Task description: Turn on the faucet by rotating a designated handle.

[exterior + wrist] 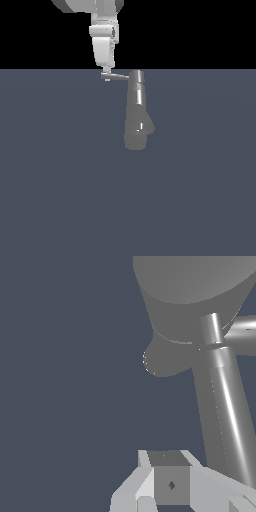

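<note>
The faucet (136, 115) is a grey metallic column with a wider, darker lump at its base, standing on the blue-grey floor. From its top the handle (117, 77), a thin light-grey rod, sticks out toward the exterior view's left. My white gripper (106, 71) comes down from above onto the rod's free end, its fingers together and shut. In the wrist view the faucet (190, 301) fills the upper part, and the shiny handle (225, 401) runs alongside the gripper (170, 476), touching or nearly touching its side, not between the fingers.
A flat blue-grey floor (60, 175) spreads all round the faucet, under a black background. Nothing else stands in view.
</note>
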Tool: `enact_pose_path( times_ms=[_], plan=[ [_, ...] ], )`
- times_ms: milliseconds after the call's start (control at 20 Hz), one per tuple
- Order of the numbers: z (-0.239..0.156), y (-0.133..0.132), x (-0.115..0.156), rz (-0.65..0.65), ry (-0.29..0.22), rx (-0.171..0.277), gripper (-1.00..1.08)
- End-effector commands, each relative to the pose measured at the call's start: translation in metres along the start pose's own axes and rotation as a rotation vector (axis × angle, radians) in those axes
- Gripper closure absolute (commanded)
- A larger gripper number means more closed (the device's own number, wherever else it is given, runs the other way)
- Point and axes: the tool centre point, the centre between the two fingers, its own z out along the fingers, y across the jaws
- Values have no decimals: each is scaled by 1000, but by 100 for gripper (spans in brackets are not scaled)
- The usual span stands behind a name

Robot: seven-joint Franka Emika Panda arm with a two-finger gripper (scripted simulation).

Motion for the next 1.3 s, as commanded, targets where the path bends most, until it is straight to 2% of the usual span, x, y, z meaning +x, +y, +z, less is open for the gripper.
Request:
enact_pose_path(
  times_ms=[0, 850, 900, 1250],
  plan=[
    [-1, 8, -1, -1, 0, -6, 108],
    [-19, 51, -1, 0, 0, -6, 108],
    [-22, 44, 6, 11, 2, 7, 108],
    [-28, 63, 22, 8, 2, 3, 108]
  ],
)
